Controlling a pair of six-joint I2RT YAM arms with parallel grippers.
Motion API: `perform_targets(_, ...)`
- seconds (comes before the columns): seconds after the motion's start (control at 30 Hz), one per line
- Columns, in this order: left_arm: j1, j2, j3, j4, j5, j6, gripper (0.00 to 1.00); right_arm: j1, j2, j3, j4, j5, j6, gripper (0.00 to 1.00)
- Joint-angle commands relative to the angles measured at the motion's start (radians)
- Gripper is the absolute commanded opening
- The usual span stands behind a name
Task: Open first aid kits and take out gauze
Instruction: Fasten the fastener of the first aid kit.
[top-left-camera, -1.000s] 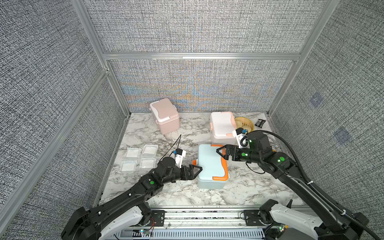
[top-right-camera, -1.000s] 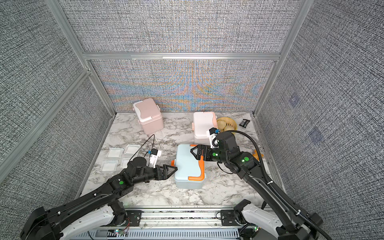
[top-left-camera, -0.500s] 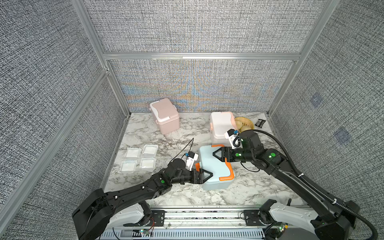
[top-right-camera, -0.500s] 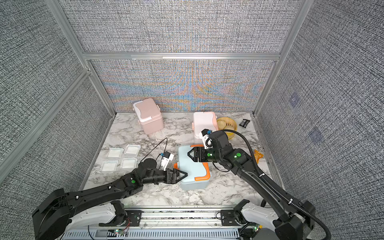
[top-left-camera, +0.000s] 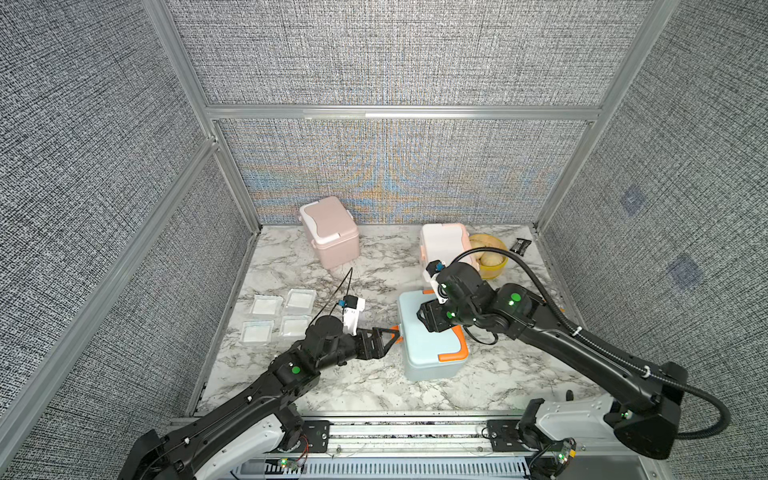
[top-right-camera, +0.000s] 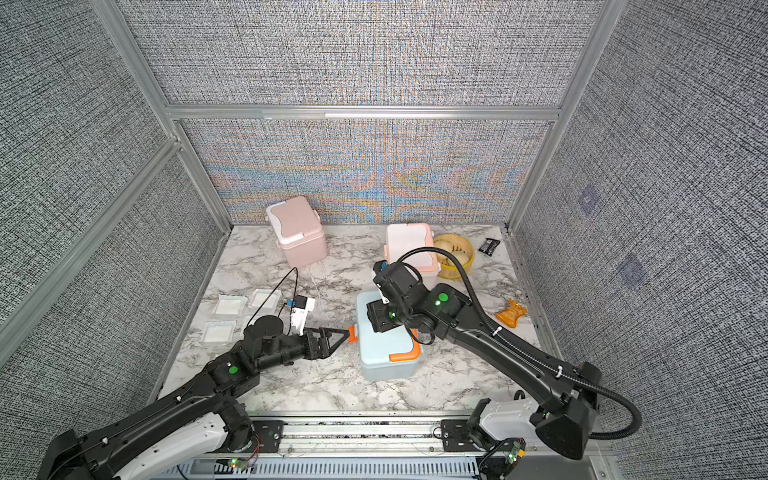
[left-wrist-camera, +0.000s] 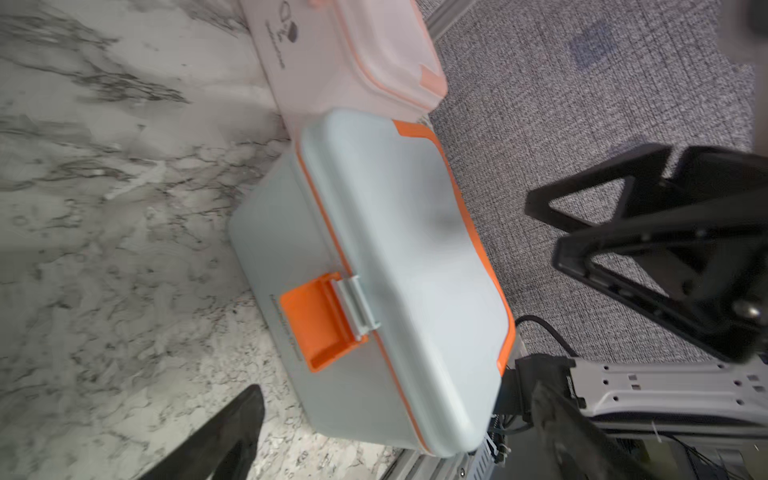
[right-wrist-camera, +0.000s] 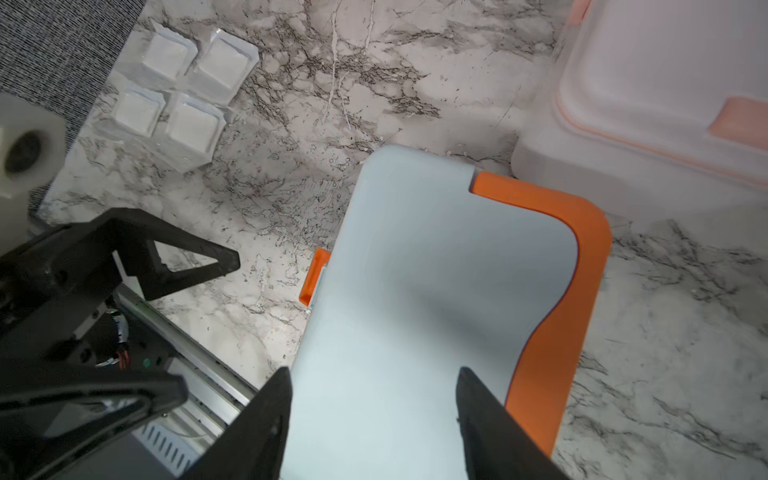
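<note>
Blue kit lengthwise front-to-back, latch leftward

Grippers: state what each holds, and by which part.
Nothing is held: left gripper stands open beside the blue kit's latch; right gripper hangs open over its lid.

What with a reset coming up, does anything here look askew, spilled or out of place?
A crumpled orange wrapper lies alone near the right edge of the table, and a small black packet sits in the far right corner. The pink box stands skewed to the table edges. Nothing looks spilled or broken.
</note>
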Motion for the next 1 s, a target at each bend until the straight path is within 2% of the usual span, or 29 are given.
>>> perform_targets(0.0,0.035,0.031,-0.014,0.054,0.075,-0.004,1.0,0.013,0.052,0.046,-0.113,0.088,-0.023,0.58)
perform_targets(0.1,0.051,0.11,-0.037,0.208,0.128,-0.058,1.0,0.018,0.105,0.068,-0.158,0.063,-0.025,0.51)
perform_targets(0.23,0.054,0.217,-0.047,0.364,0.182,-0.153,1.0,0.019,0.134,0.027,-0.195,0.044,-0.013,0.51)
perform_targets(0.5,0.052,0.426,-0.049,0.585,0.309,-0.265,1.0,0.017,0.148,-0.025,-0.193,0.026,0.0,0.51)
perform_targets(0.93,0.049,0.734,-0.151,1.347,0.348,-0.583,1.0,0.017,0.143,-0.03,-0.174,0.015,0.002,0.51)
perform_targets(0.97,0.049,0.753,-0.145,1.356,0.358,-0.596,1.0,0.017,0.144,-0.03,-0.173,0.014,0.002,0.51)
